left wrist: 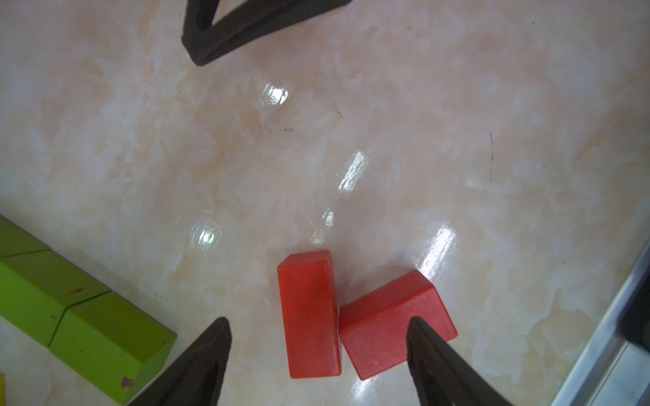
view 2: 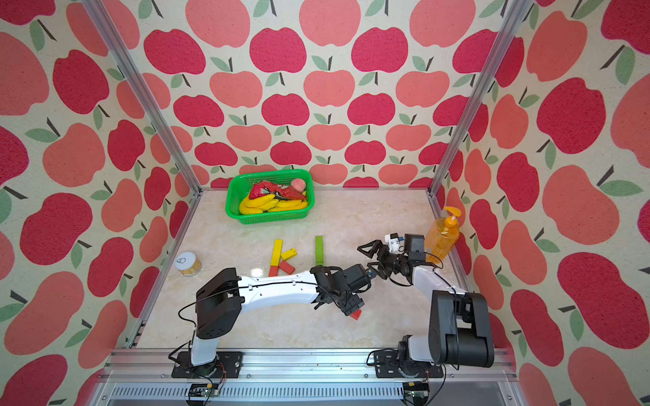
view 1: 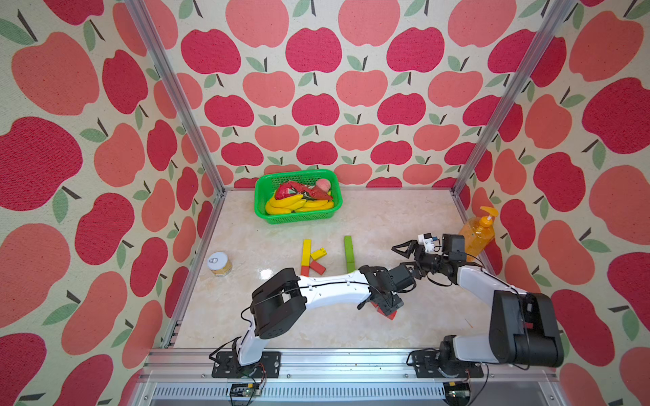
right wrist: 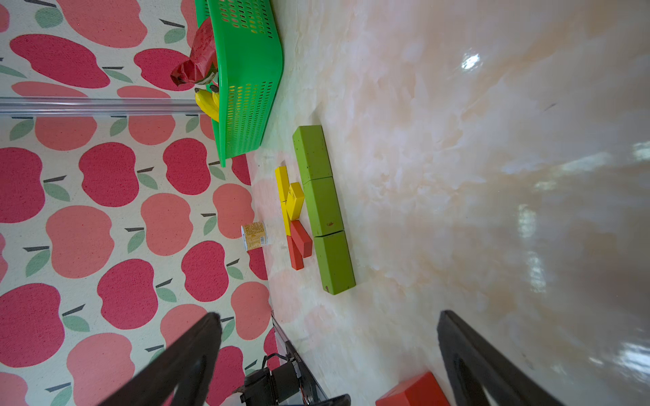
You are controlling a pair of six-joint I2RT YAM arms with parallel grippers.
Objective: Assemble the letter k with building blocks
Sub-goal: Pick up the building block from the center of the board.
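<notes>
- Under our left gripper (left wrist: 316,319), on the table (left wrist: 387,140) toward its near right, one red block (left wrist: 309,313) lies between fingers standing apart, clamped on nothing.
- Its long axis runs along the fingers, so closing would pinch its narrow width.
- Touching it, a second red block (left wrist: 390,327) sits partly under one finger (left wrist: 432,351).
- Our right gripper (right wrist: 329,315) hangs wide apart, farther off.
</notes>
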